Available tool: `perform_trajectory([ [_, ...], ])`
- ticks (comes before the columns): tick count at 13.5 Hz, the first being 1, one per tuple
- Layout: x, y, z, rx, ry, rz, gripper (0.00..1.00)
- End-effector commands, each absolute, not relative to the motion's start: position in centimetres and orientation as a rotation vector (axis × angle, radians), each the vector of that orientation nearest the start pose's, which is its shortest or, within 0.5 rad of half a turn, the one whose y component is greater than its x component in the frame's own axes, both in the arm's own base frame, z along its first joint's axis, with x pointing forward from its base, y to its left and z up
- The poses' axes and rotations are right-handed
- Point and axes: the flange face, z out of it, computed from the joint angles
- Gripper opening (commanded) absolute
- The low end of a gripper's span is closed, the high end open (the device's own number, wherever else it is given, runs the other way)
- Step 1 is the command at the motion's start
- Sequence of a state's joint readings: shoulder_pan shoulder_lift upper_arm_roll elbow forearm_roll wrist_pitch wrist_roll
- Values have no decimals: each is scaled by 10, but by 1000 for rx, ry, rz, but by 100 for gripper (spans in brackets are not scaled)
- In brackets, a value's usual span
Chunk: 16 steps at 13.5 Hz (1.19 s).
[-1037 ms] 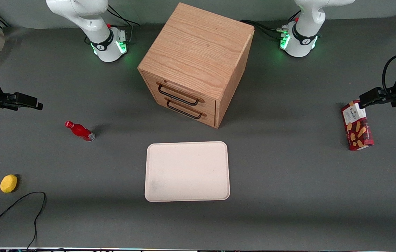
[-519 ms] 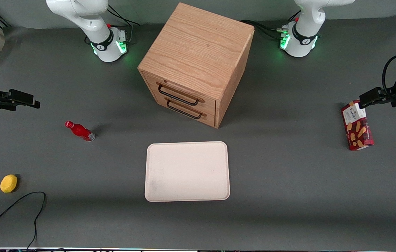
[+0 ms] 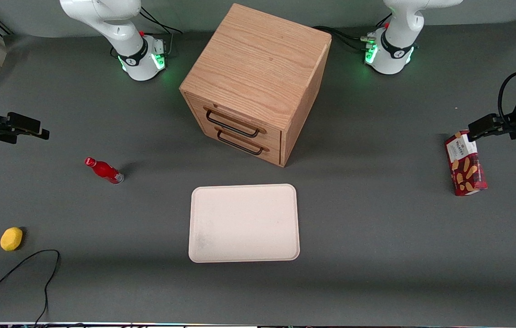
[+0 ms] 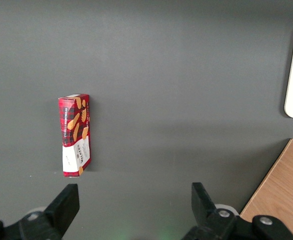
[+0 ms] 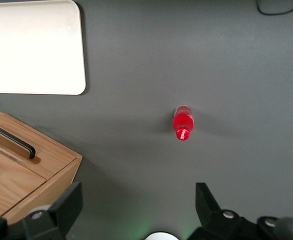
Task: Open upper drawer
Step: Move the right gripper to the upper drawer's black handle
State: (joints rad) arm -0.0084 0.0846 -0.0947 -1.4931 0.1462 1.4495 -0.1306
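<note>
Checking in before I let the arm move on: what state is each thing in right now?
upper drawer: shut, handle untouched.
lower drawer: shut.
gripper: open, holding nothing, in the air at the working arm's end of the table, far from the cabinet.
red bottle: lying on its side, cap on.
tray: flat, nothing on it.
biscuit box: lying flat.
lemon: resting on the table.

Standing on the desk (image 3: 376, 228): cabinet (image 3: 258, 73), upper drawer (image 3: 235, 124) above lower drawer (image 3: 242, 143), tray (image 3: 244, 223) in front. Hand (image 3: 41, 132) hovering open toward the working arm's end, above the bottle (image 3: 104, 170).
</note>
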Motion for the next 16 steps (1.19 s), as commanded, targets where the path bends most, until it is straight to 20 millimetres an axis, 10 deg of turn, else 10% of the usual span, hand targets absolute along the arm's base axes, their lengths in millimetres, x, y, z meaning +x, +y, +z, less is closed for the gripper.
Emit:
perform_trajectory([
  [1, 567, -23, 621, -2962, -268, 124, 100],
  [13, 560, 174, 592, -2927, -832, 170, 100],
  [16, 564, 221, 541, -2730, -1037, 302, 100],
])
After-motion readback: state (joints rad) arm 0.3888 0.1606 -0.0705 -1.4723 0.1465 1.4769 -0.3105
